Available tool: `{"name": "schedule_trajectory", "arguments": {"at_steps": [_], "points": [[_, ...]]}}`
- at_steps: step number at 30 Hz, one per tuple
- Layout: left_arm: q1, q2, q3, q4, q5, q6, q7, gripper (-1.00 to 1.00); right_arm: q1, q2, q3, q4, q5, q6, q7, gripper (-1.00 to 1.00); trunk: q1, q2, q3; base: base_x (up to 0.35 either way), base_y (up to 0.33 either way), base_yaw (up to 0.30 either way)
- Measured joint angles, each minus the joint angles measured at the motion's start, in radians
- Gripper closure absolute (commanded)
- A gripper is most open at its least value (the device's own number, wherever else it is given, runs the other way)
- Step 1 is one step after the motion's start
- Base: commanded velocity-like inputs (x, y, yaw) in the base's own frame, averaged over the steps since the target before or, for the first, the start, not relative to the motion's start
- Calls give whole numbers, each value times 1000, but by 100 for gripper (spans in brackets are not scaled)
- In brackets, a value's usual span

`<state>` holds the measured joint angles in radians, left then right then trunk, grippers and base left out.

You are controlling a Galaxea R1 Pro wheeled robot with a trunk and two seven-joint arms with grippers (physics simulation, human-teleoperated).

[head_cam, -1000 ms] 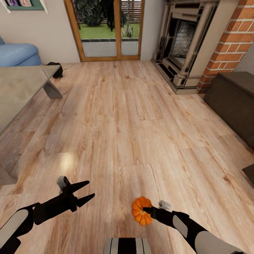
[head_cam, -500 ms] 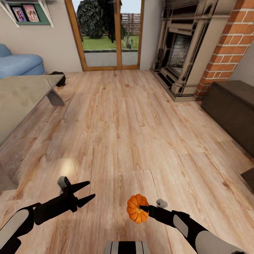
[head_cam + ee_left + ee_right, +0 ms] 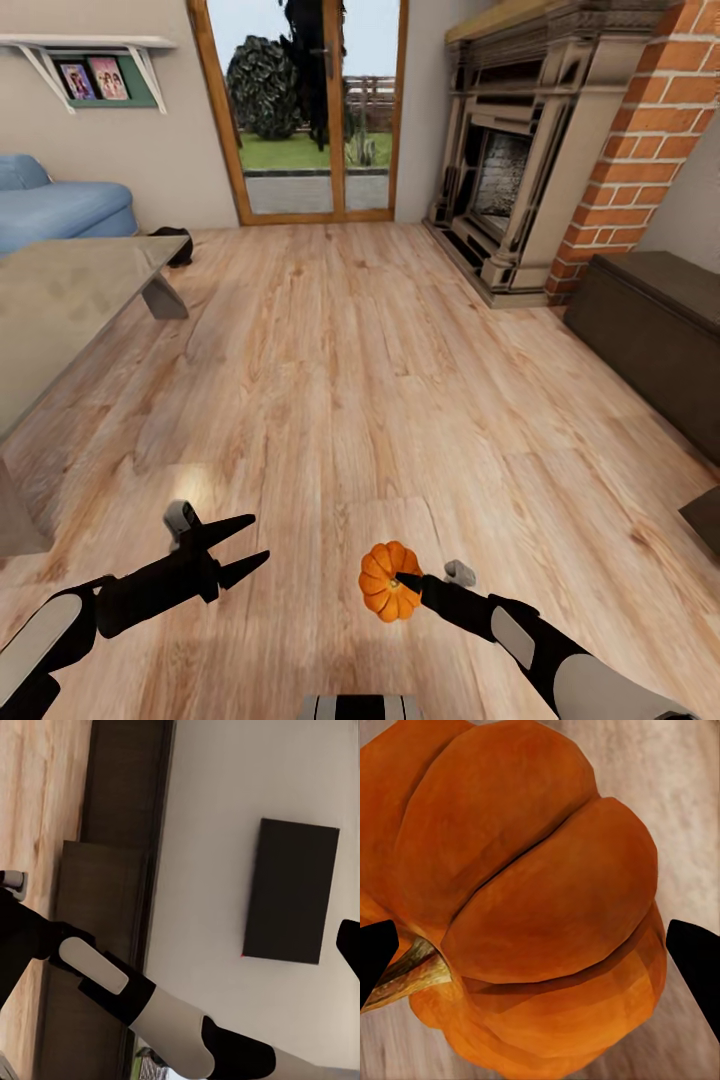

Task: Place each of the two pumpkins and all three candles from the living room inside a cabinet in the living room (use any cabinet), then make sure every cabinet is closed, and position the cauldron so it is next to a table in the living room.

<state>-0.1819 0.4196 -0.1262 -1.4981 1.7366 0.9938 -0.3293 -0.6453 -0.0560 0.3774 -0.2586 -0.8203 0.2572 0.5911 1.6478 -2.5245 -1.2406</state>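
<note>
Right gripper [image 3: 402, 581] is clamped on a pumpkin [image 3: 387, 594], held off the floor [image 3: 350, 380] low in front of the robot. In the right wrist view the pumpkin [image 3: 525, 900] sits squarely between the two dark fingertips [image 3: 697, 960], stem pointing off to one side, so the grip looks centred, not marginal.

Left gripper [image 3: 242, 545] hangs w/ its fingers spread, nothing in them, off to the left of the right gripper at abt the same height.

Key relation for the coming move: the cabinet [image 3: 650, 330], the long low dark-brown unit, lies ahead and to the right of the right gripper, well apart, along the right-hand wall just short of the brick fireplace [image 3: 520, 170]. Its long axis runs away from the robot, roughly parallel to the line of travel, so the fronts face left toward the open floor. Right arm is the nearer one and already carries the load; my read is the base has to turn or slide right before any drawer is reachable. Can't tell from here if a drawer is open; a dark edge at the far right may be one.

Table [image 3: 60, 300] is ahead-left of the left gripper, w/ the black cauldron [image 3: 178, 243] on the floor just beyond its far corner, near the blue sofa [image 3: 60, 210]. No candles or 2nd pumpkin to report.
</note>
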Motion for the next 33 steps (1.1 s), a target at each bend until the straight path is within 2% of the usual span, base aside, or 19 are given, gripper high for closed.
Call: {"name": "schedule_trajectory", "arguments": {"at_steps": [11,28,33], "points": [[0,-1,0,-1,-1,-1,0,-100,0,0,0,0,0,-1,2,100,-4,3,43,-254,0,11],[0,-8,-3,-6,-3,-2,1,-100,0,1,2,1,2,-2,2,100,-12,7,118,-338,0,219],[0,-8,-3,-6,-3,-2,1,-100,0,0,3,1,3,-3,2,100,-14,8,138,-338,0,50]]}}
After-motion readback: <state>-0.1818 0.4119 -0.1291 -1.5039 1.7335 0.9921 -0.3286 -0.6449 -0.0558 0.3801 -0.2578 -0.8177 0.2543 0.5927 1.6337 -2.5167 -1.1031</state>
